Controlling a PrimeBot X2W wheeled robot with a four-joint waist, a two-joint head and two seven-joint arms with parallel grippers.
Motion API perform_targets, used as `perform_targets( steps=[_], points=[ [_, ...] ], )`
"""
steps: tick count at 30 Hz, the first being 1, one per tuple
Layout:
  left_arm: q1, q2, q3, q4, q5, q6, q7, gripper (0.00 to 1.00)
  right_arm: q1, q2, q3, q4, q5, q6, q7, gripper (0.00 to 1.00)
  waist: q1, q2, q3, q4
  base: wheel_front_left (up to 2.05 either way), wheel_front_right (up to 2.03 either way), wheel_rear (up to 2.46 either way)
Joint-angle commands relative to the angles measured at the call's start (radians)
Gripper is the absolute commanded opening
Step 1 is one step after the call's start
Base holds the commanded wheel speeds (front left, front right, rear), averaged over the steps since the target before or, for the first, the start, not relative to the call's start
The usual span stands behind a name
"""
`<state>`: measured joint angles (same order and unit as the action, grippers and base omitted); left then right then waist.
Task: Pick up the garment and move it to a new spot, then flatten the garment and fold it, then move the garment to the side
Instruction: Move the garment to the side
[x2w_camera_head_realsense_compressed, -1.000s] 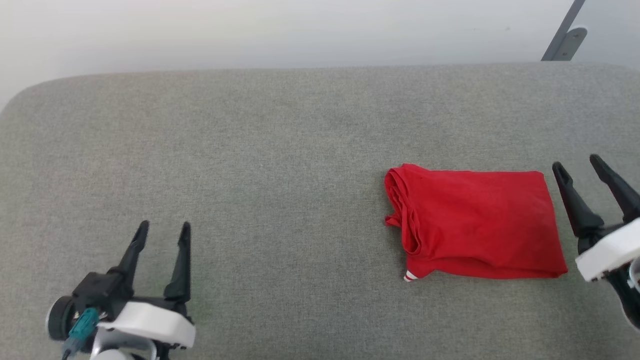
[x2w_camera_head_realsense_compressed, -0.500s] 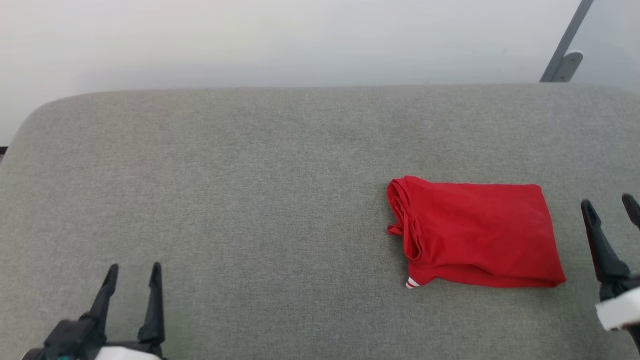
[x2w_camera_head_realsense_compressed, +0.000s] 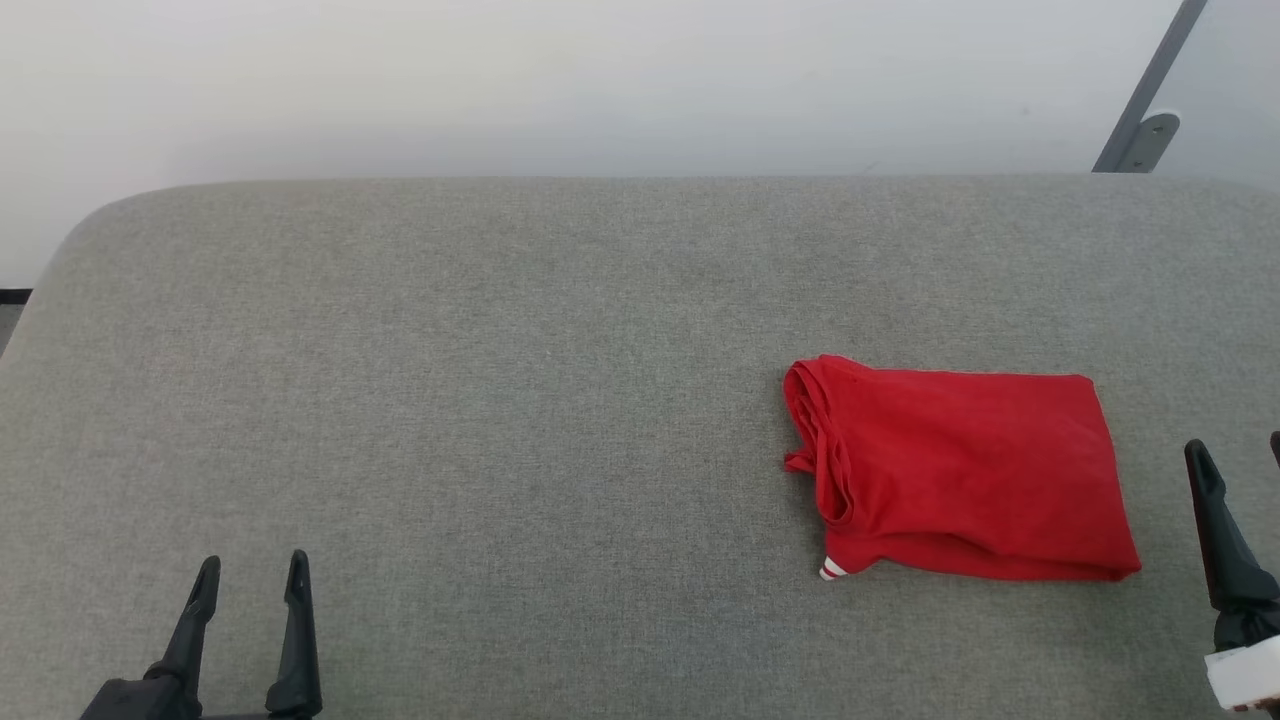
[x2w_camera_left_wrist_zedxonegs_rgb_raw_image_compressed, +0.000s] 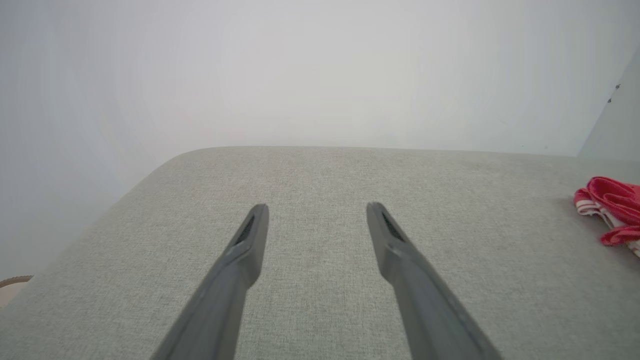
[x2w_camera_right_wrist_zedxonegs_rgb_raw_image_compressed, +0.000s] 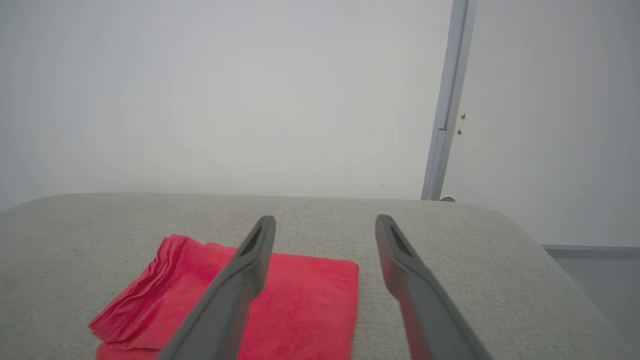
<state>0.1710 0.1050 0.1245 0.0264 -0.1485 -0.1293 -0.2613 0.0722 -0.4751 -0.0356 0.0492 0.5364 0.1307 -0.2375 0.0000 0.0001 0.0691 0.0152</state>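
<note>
The garment (x2w_camera_head_realsense_compressed: 960, 470) lies folded into a red rectangle on the right half of the grey padded surface (x2w_camera_head_realsense_compressed: 500, 380), a bit of striped trim showing at its near left corner. The right wrist view looks over the garment (x2w_camera_right_wrist_zedxonegs_rgb_raw_image_compressed: 300, 300) from its right side. Its layered edge (x2w_camera_left_wrist_zedxonegs_rgb_raw_image_compressed: 607, 207) shows at the far right of the left wrist view. My left gripper (x2w_camera_head_realsense_compressed: 250, 575) is open at the lower left, far from the cloth, nothing between its fingers. My right gripper (x2w_camera_head_realsense_compressed: 1240, 455) is open just right of the garment, apart from it; one finger is cut off by the frame edge.
A pale wall runs behind the surface. A grey post with a bracket (x2w_camera_head_realsense_compressed: 1145, 120) stands at the back right. The surface's rounded left corner (x2w_camera_head_realsense_compressed: 70, 250) and right end (x2w_camera_right_wrist_zedxonegs_rgb_raw_image_compressed: 550, 260) drop off to the floor.
Both grippers have drawn back toward the lower edge of the head view, open throughout. The head camera has tilted, so the whole picture has slid down. The garment itself lies unchanged.
</note>
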Motion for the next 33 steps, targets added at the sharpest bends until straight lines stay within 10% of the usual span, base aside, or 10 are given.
perform_targets(
  steps=[1, 13, 33],
  points=[
    [0.003, 0.001, -0.001, -0.003, 0.017, -0.001, -0.005, 1.00, 0.004, 0.006, -0.002, -0.004, -0.002, 0.000, 0.006, 1.00, 0.0000, -0.0001, 0.001, 0.001, 0.00, 0.00, 0.00],
    [-0.052, -0.010, -0.023, -0.011, 0.025, -0.001, -0.005, 1.00, -0.033, -0.019, 0.000, -0.014, -0.009, 0.000, 0.122, 1.00, 0.0000, -0.0001, 0.051, 0.020, 0.00, 0.00, 0.00],
    [-0.354, 0.014, -0.119, 0.026, 0.021, -0.002, -0.005, 1.00, -0.333, -0.263, 0.097, 0.031, 0.148, 0.000, 0.916, 1.00, 0.0000, -0.0001, 0.305, 0.033, 0.00, 0.00, 0.00]
  ],
)
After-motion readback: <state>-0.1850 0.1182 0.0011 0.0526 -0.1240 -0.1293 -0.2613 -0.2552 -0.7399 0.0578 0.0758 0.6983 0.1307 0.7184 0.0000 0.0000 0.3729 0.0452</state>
